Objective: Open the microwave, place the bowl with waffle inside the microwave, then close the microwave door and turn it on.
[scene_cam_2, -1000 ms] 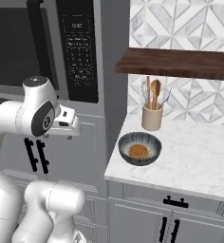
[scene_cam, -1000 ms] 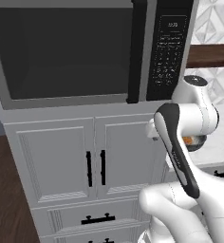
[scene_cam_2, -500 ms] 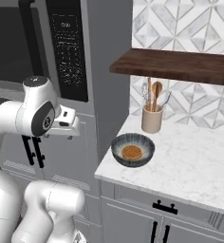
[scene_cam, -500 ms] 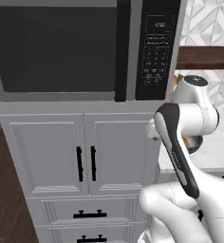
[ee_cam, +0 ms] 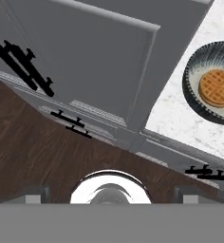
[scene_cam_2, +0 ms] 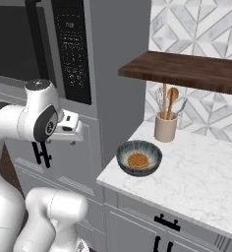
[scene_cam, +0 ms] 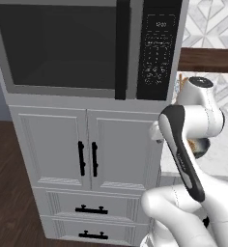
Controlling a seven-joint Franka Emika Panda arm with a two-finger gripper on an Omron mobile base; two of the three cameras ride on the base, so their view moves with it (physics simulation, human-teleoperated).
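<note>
Grey microwave door [scene_cam: 63,48] is sitting shut. Left of the utensil cup [scene_cam_2: 165,127], the bowl [scene_cam_2: 139,158] is holding the waffle [scene_cam_2: 136,160] on the counter [scene_cam_2: 196,182]. The claw is standing released, gripping nothing.

Arm folded, tool [ee_cam: 109,193] jaws wide apart

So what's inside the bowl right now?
The bowl on the counter holds one round waffle, lying flat. Whatever is under the waffle is covered.

A glossy dark glass front [scene_cam: 63,46] is seen on the matt grey microwave [scene_cam: 89,48]; beside it, smooth veined white marble counter [scene_cam_2: 196,179] and dark wooden shelf [scene_cam_2: 187,71].
</note>
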